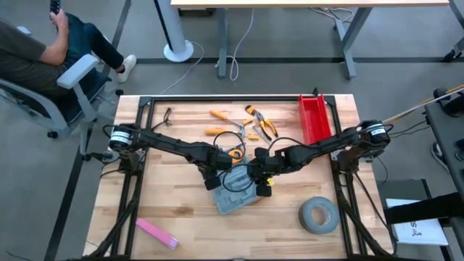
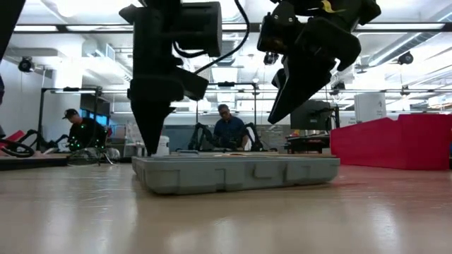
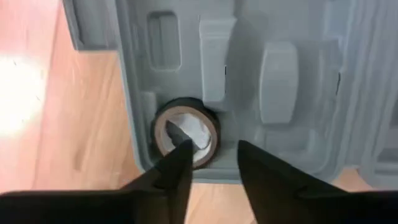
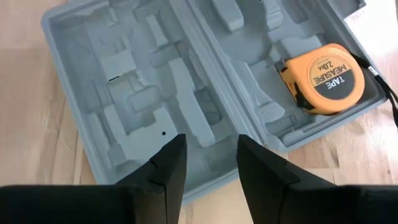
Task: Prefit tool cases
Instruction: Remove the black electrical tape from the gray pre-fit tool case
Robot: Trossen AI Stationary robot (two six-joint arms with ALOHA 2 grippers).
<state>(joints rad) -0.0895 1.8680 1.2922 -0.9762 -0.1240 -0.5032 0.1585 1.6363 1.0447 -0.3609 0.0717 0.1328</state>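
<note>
The tool case (image 1: 235, 190) lay open and flat on the table (image 1: 174, 196), just toward six o'clock of centre in the high view; both grippers hung over it. The left gripper (image 3: 210, 163) was parted over a small black tape roll (image 3: 186, 132) already seated in a round recess at the case's edge; nothing was gripped, so the roll was judged just released. The right gripper (image 4: 209, 163) was parted and empty above bare recesses; an orange tape measure (image 4: 328, 76) was seen fitted in the other half. Farther off at twelve o'clock, loose pliers (image 1: 259, 120) were left; one of those tools was judged the next thing to be fetched and matched to its recess.
</note>
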